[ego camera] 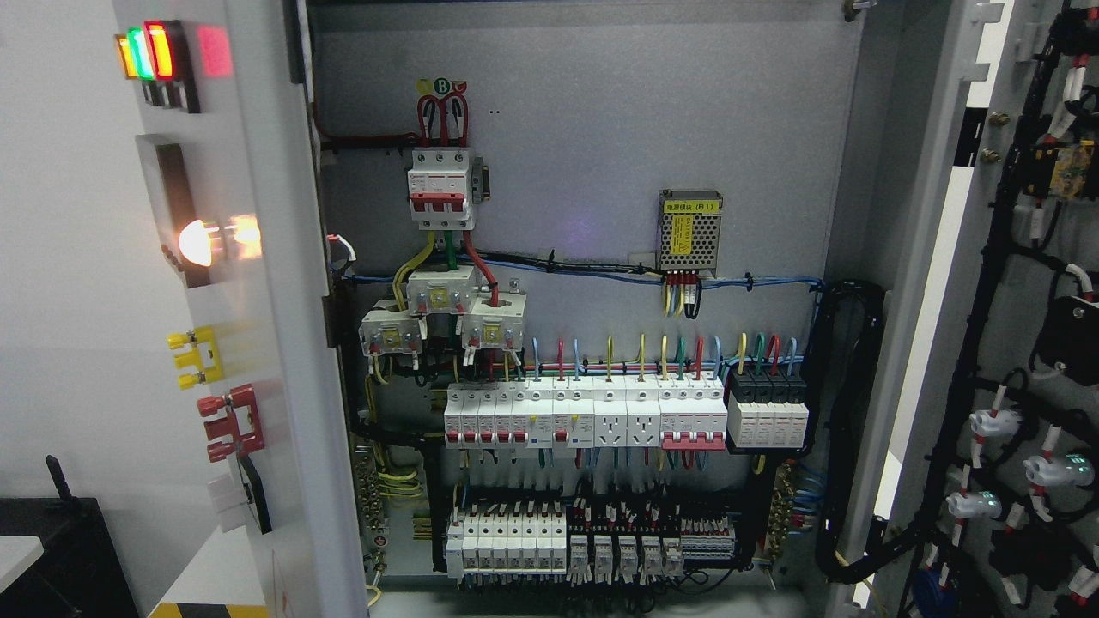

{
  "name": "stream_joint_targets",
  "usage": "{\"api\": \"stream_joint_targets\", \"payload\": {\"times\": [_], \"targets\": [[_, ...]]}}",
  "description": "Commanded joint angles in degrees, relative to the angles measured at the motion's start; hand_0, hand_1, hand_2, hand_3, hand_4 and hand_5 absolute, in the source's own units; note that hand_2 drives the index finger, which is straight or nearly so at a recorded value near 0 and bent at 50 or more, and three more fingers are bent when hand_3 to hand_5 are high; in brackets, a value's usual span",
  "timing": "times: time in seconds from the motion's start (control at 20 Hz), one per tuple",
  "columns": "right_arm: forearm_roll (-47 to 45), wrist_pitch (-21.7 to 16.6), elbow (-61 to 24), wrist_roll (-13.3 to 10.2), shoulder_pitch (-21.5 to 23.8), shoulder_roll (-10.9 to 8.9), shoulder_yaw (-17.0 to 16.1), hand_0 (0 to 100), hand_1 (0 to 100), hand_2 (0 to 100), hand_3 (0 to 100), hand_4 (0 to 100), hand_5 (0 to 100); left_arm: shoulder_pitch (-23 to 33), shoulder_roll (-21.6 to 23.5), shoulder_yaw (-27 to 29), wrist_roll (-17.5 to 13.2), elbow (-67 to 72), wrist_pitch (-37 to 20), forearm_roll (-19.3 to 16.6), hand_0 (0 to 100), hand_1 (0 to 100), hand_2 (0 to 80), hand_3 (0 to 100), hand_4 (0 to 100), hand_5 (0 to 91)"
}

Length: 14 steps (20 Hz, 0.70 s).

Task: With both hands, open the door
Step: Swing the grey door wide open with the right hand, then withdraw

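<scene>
While swung fully outward at the right, cabinet door (1013,343) stands open, inner face toward the camera, long axis running top to bottom with a slight lean.

Hung with black cable looms (970,395) and lamp backs across that inner face; beside it, open electrical cabinet (592,129) showing red-handled main breaker (440,187), mesh-cased power supply (689,232), rows of breakers (584,416) lower down. At left, side panel (249,343) with lit indicator lamps (150,53). No robot hands anywhere in view, so finger state cannot be told.

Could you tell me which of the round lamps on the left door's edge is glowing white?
The round white lamp at mid-height, below the orange, green and red indicator lights at the top.
</scene>
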Motion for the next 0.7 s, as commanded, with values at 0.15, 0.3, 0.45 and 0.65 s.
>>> {"api": "stream_joint_targets", "payload": {"times": [0.15,0.3,0.45,0.65], "targets": [[1.9,0.6,-0.9,-4.1,0.0,1.86,3.4,11,0,0,0,0,0,0.0,0.0,0.0,0.0,0.0,0.0,0.0,0,0,0.0,0,3,0.0],[2.3,0.5,-1.0,-5.2,0.0,2.57,4.8,11,0,0,0,0,0,0.0,0.0,0.0,0.0,0.0,0.0,0.0,0,0,0.0,0,3,0.0],[2.5,0.5,-1.2,-5.5,0.4,3.97,5.7,11,0,0,0,0,0,0.0,0.0,0.0,0.0,0.0,0.0,0.0,0,0,0.0,0,3,0.0],[2.9,0.3,-1.8,-5.5,0.5,4.86,7.1,11,0,0,0,0,0,0.0,0.0,0.0,0.0,0.0,0.0,0.0,0,0,0.0,0,3,0.0]]}}
